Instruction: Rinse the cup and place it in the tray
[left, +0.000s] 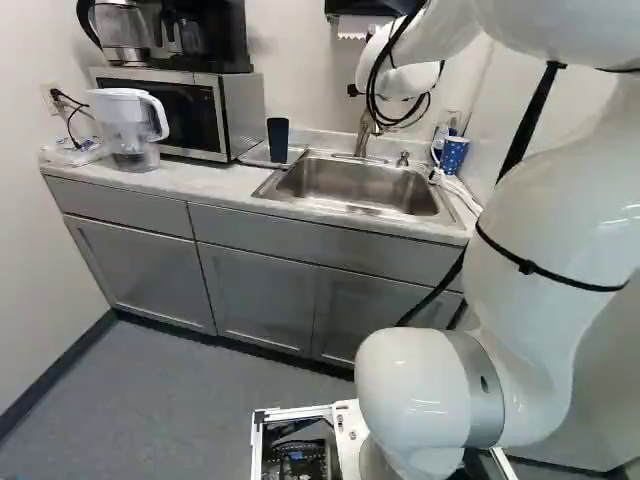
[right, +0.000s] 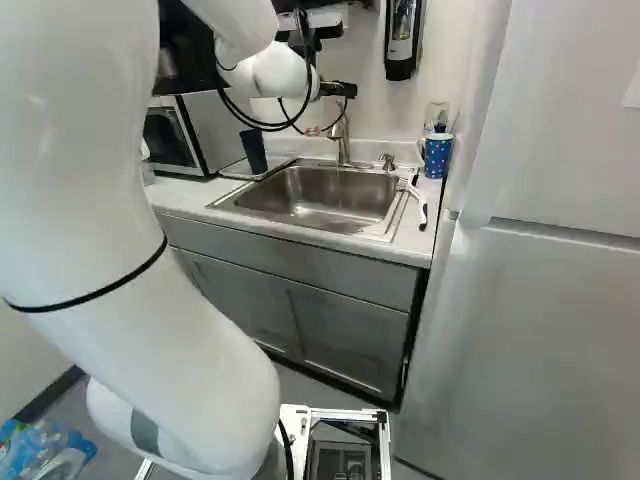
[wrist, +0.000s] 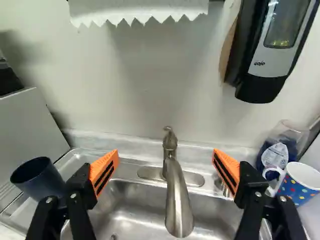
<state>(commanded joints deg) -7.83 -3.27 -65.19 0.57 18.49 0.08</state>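
Pale tabletop (left: 215, 187) holds the sink (right: 305, 200); above it the claw (right: 346, 90) is spread wide, one finger hiding part of the dark cup (wrist: 35, 180) in the wrist view. Beyond, that cup stands mouth up, long axis upright, on the tray (left: 258, 158).

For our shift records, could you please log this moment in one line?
gripper: open, empty | faucet: ahead, over sink | dark cup: on tray | dotted cup: beside sink

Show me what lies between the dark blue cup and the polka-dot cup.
The sink, with its faucet and a small metal fitting behind the basin. The right base view shows this.
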